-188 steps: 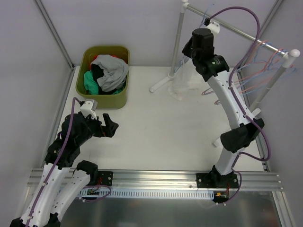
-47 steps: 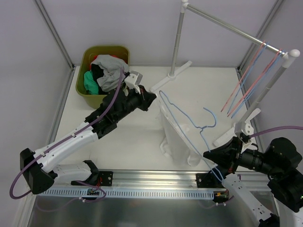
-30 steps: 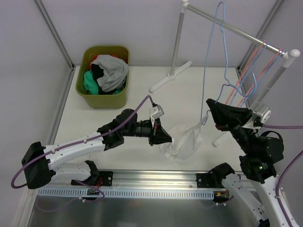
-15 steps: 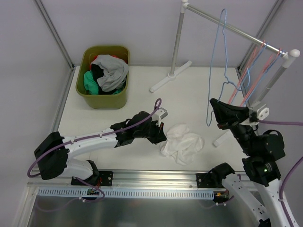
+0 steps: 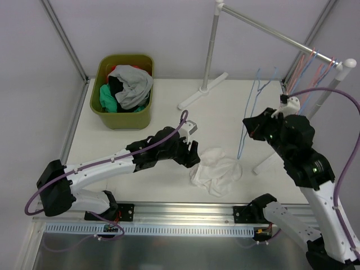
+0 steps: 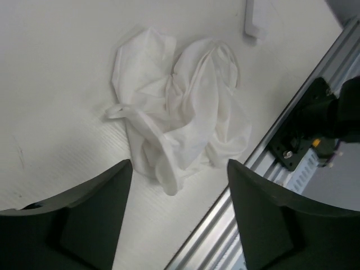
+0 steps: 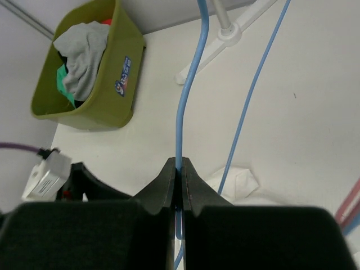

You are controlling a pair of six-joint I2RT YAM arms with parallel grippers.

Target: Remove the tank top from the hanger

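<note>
Your top camera overlooks the whole table (image 5: pixel 169 107) from behind the arms. The left wrist camera sits close above the tank top (image 6: pixel 180 121) below the left gripper (image 6: pixel 176 174); the right wrist camera, farther, also shows it.

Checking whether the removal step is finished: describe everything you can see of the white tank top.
The white tank top is thin, soft-looking fabric, crumpled in a loose heap with a strap loop sticking out. It lies on the white table near the front rail, off the blue hanger. The left end effector hovers open above it, not gripping it.
</note>
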